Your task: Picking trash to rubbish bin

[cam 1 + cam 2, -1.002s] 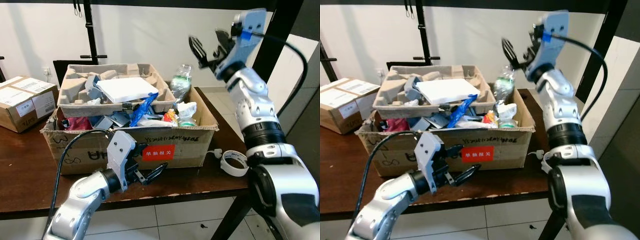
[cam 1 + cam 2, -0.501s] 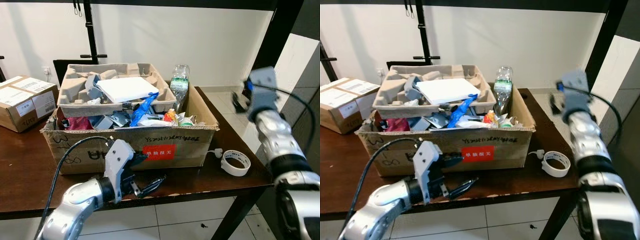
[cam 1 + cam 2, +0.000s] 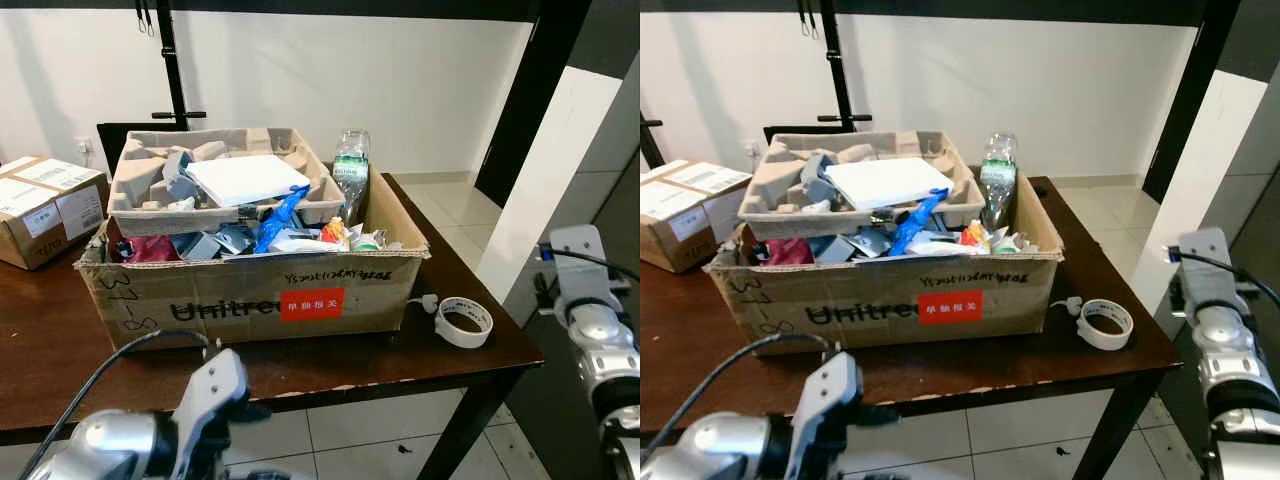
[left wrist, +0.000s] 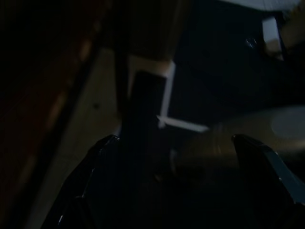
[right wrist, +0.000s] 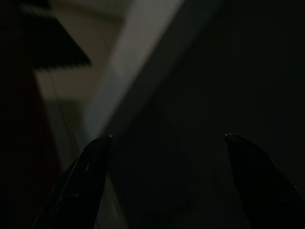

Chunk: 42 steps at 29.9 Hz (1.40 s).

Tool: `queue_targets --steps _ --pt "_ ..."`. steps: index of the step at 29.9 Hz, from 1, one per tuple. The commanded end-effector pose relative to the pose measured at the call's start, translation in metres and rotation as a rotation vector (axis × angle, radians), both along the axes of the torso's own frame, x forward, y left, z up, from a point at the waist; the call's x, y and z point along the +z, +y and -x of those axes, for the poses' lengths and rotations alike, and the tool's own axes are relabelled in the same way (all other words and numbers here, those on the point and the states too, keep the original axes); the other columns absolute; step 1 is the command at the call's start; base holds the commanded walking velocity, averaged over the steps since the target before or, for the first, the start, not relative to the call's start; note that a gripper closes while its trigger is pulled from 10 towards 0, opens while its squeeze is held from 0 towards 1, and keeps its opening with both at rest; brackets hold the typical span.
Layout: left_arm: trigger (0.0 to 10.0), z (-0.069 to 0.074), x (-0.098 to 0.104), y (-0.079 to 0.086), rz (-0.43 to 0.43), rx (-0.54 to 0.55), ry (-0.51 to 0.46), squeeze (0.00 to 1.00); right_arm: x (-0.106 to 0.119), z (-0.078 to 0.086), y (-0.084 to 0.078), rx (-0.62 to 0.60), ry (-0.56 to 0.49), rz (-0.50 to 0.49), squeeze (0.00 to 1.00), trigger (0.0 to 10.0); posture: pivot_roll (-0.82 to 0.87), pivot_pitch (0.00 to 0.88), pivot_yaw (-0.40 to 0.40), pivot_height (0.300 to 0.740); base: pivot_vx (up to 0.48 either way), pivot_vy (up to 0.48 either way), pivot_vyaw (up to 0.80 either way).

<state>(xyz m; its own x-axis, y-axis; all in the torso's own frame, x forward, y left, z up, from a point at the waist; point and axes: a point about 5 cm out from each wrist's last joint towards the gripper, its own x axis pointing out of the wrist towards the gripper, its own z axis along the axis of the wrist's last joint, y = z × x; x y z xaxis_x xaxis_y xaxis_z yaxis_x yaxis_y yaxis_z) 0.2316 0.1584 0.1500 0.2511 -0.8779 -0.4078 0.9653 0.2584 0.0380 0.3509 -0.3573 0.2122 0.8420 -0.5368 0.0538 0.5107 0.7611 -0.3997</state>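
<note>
A dark wooden table (image 3: 60, 350) carries a trash-filled cardboard box (image 3: 250, 290), a tape roll (image 3: 464, 320) and a smaller carton (image 3: 40, 205)

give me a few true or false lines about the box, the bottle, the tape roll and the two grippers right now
1. The cardboard box on the table is packed with trash. True.
2. The roll of tape lies inside the box. False: it lies on the table, beside the box's right end.
3. A plastic bottle stands upright at the box's back right corner. True.
4. The right gripper is shut on the bottle. False: its fingers are spread with nothing between them, and the right arm is lowered off the table's right edge.
5. The left gripper is open. True: its fingers stand apart, holding nothing.
6. The box front carries a green label. False: the label is red.
</note>
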Motion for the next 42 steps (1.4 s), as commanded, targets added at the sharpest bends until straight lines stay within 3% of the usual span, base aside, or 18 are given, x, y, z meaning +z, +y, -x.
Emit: queue_targets --steps 1,11,12,15,18,21,24,28,29,33,34,37,40,41,42 --pt "10.0 0.006 -0.006 0.002 -0.064 -0.032 0.028 0.0 -0.014 0.01 -0.013 -0.075 0.047 -0.033 0.0 10.0 -0.03 0.13 -0.041 0.74 0.0 0.0 0.0" --pt "10.0 0.012 -0.03 0.002 -0.129 -0.002 0.061 0.0 -0.053 0.041 -0.036 -0.237 0.133 -0.091 0.0 10.0 -0.03 0.128 -0.04 0.74 0.0 0.0 0.0" --pt "10.0 0.019 -0.041 0.004 -0.163 -0.003 0.094 0.0 -0.071 0.057 -0.044 -0.306 0.171 -0.12 0.0 10.0 -0.04 0.128 -0.039 0.74 0.0 0.0 0.0" --pt "10.0 0.022 -0.057 0.007 -0.181 0.04 0.103 0.0 -0.094 0.077 -0.051 -0.369 0.244 -0.137 0.0 10.0 -0.03 0.13 -0.039 0.74 0.0 0.0 0.0" --pt "10.0 0.024 -0.07 0.008 -0.182 0.082 0.127 0.0 -0.109 0.088 -0.052 -0.392 0.298 -0.137 0.0 10.0 -0.03 0.132 -0.04 0.74 0.0 0.0 0.0" --pt "10.0 0.033 -0.097 0.015 -0.229 0.151 0.183 0.0 -0.142 0.113 -0.051 -0.438 0.414 -0.159 0.0 10.0 -0.03 0.132 -0.039 0.74 0.0 0.0 0.0" --pt "10.0 0.034 -0.106 0.019 -0.254 0.19 0.198 0.0 -0.153 0.122 -0.048 -0.45 0.446 -0.185 0.0 10.0 -0.03 0.132 -0.038 0.74 0.0 0.0 0.0" --pt "10.0 0.036 -0.138 0.038 -0.378 0.395 0.243 0.0 -0.194 0.146 -0.029 -0.466 0.519 -0.393 0.0 10.0 -0.03 0.133 -0.035 0.74 0.0 0.0 0.0" --pt "10.0 0.036 -0.138 0.038 -0.378 0.395 0.243 0.0 -0.194 0.146 -0.029 -0.466 0.519 -0.393 0.0 10.0 -0.03 0.133 -0.035 0.74 0.0 0.0 0.0" --pt "10.0 0.036 -0.168 0.052 -0.393 0.669 0.337 0.0 -0.227 0.17 -0.009 -0.452 0.646 -0.472 0.0 10.0 -0.03 0.135 -0.04 0.74 0.0 0.0 0.0" --pt "10.0 0.039 -0.181 0.059 -0.447 0.761 0.358 0.0 -0.24 0.179 0.003 -0.422 0.71 -0.497 0.0 10.0 -0.03 0.135 -0.041 0.74 0.0 0.0 0.0" --pt "10.0 0.042 -0.191 0.064 -0.481 0.834 0.368 0.0 -0.251 0.184 0.015 -0.378 0.765 -0.522 0.0 10.0 -0.03 0.137 -0.039 0.74 0.0 0.0 0.0" --pt "10.0 0.044 -0.202 0.071 -0.497 1.008 0.391 0.0 -0.269 0.181 0.049 -0.215 0.806 -0.61 0.0 10.0 -0.03 0.137 -0.037 0.74 0.0 0.0 0.0" --pt "10.0 0.044 -0.202 0.071 -0.497 1.008 0.391 0.0 -0.269 0.181 0.049 -0.215 0.806 -0.61 0.0 10.0 -0.03 0.137 -0.037 0.74 0.0 0.0 0.0" --pt "10.0 0.045 -0.206 0.075 -0.525 1.091 0.383 0.0 -0.276 0.173 0.074 -0.091 0.799 -0.664 0.0 10.0 -0.03 0.137 -0.037 0.74 0.0 0.0 0.0"
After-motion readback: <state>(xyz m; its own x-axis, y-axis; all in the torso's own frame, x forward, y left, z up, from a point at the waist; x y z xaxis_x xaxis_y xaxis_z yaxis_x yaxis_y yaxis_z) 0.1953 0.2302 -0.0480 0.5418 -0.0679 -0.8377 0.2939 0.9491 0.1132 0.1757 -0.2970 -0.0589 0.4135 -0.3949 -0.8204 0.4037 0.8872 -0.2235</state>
